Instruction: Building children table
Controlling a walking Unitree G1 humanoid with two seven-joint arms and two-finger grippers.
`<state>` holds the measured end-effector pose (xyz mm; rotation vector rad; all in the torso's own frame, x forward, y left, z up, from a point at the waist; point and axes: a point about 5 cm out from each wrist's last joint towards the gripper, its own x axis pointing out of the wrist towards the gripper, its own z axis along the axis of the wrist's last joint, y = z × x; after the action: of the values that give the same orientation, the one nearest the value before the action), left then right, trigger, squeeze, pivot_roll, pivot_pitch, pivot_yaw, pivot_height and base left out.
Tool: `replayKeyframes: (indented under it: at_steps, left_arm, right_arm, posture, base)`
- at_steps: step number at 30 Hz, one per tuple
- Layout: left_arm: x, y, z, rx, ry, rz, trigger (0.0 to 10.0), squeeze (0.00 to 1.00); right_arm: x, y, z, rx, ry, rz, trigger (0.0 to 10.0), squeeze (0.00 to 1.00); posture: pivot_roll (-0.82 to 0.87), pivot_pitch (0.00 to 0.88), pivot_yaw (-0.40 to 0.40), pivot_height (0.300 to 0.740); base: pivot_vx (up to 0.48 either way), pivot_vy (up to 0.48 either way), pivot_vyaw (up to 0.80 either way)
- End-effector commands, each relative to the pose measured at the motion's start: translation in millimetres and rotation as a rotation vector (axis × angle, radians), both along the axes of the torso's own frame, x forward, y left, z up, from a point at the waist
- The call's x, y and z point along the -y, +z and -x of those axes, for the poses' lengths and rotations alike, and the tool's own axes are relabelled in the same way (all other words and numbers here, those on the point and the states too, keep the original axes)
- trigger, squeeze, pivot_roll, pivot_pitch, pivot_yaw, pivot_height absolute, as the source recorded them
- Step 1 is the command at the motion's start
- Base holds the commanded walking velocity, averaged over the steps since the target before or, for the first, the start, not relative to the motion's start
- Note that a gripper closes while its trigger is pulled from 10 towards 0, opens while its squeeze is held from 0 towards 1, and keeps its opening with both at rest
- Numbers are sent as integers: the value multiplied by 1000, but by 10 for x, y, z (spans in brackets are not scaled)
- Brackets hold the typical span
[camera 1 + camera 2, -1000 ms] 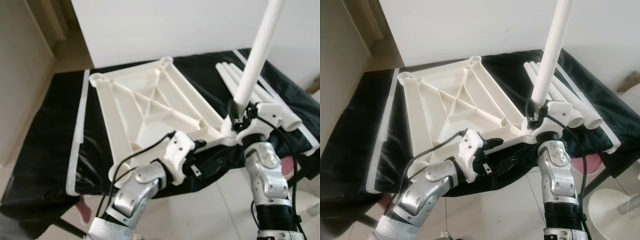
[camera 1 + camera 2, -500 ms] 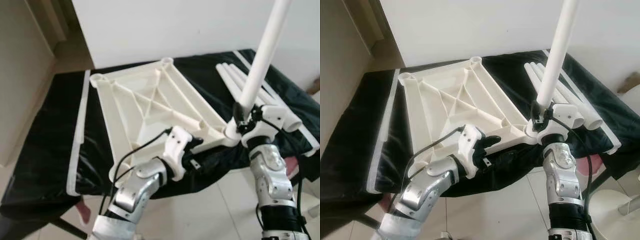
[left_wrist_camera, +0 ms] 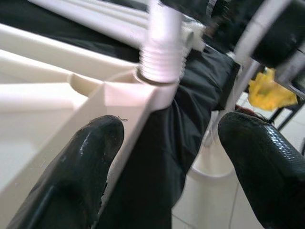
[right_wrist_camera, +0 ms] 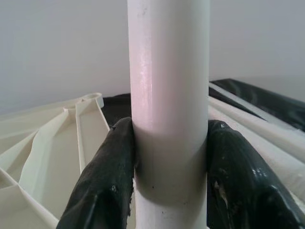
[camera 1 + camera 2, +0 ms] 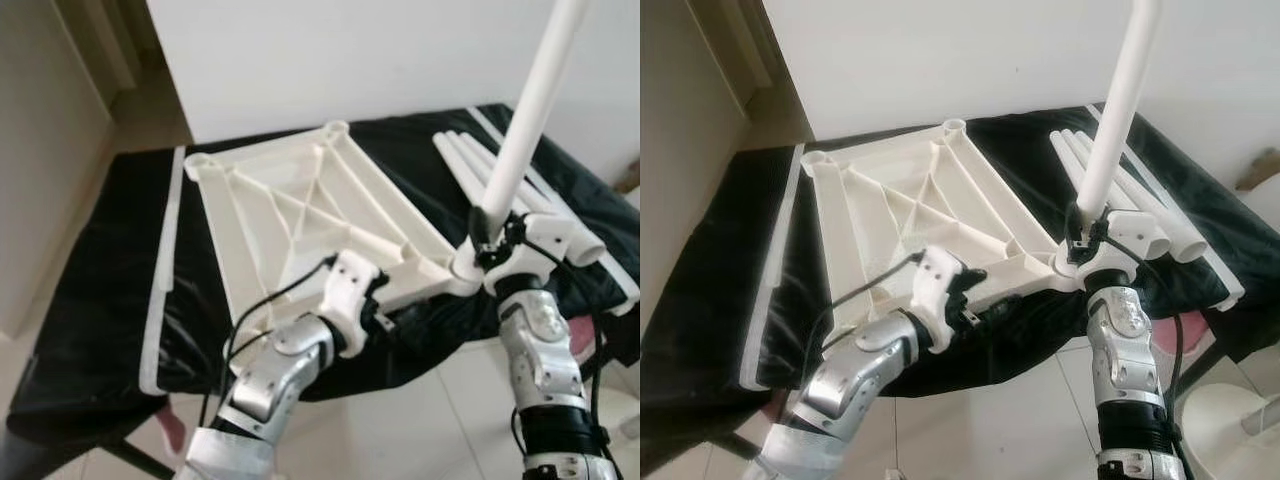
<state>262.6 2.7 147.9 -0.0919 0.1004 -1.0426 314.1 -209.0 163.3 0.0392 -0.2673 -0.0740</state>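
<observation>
Wrist views: my right pincer [image 4: 167,167] clamps the leg [image 4: 167,95], upright over the tabletop [image 5: 300,215] corner socket [image 3: 159,78], threads seemingly part-seated; left pincer [image 3: 169,157] wide, just beside.

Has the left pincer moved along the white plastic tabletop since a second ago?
Yes. The left pincer drew back from the corner socket toward the tabletop's middle edge.

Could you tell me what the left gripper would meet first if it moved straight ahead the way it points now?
Probably the tabletop edge near the leg socket. The left gripper is open and one finger already looks close beside that edge, though depth is unclear.
</observation>
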Motion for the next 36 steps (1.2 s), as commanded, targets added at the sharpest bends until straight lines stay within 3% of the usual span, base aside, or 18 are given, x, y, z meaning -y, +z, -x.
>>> replayKeyframes:
  at_steps: [1,9,11,13,16,21,27,36]
  left_arm:
    - [9,-2,39,11,-84,-23,10000,0]
    - [-6,47,17,40,-67,-22,10000,0]
    - [-7,63,18,71,-72,-42,10000,0]
    - [-11,83,-5,87,-59,-46,10000,0]
    - [-12,85,-9,87,-57,-45,10000,0]
    - [-55,128,-42,89,-31,-33,10000,0]
    - [-75,168,-47,92,-19,-16,10000,0]
    - [-97,204,-53,97,-12,-3,10000,0]
  right_arm:
    - [27,-123,-12,-56,-14,4,10000,0]
    - [102,-150,-36,-57,-30,-6,10000,0]
    - [74,-129,-33,-34,-2,10,10000,0]
    - [-14,-90,9,20,56,97,10000,0]
    - [-27,-85,17,29,64,108,10000,0]
    - [-196,-199,188,55,165,195,10000,0]
    - [-178,-339,290,38,146,229,10000,0]
    - [-104,-480,441,30,103,200,10000,0]
  posture:
    - [-46,0,70,740]
    - [-32,0,55,740]
    - [-30,0,54,740]
    - [-30,0,54,740]
    - [-30,0,54,740]
    - [-24,0,55,740]
    - [-16,0,57,740]
    - [-19,0,68,740]
  base:
    - [0,0,0]
    - [0,0,0]
    - [0,0,0]
    - [0,0,0]
    - [0,0,0]
    - [0,0,0]
    - [0,0,0]
    - [0,0,0]
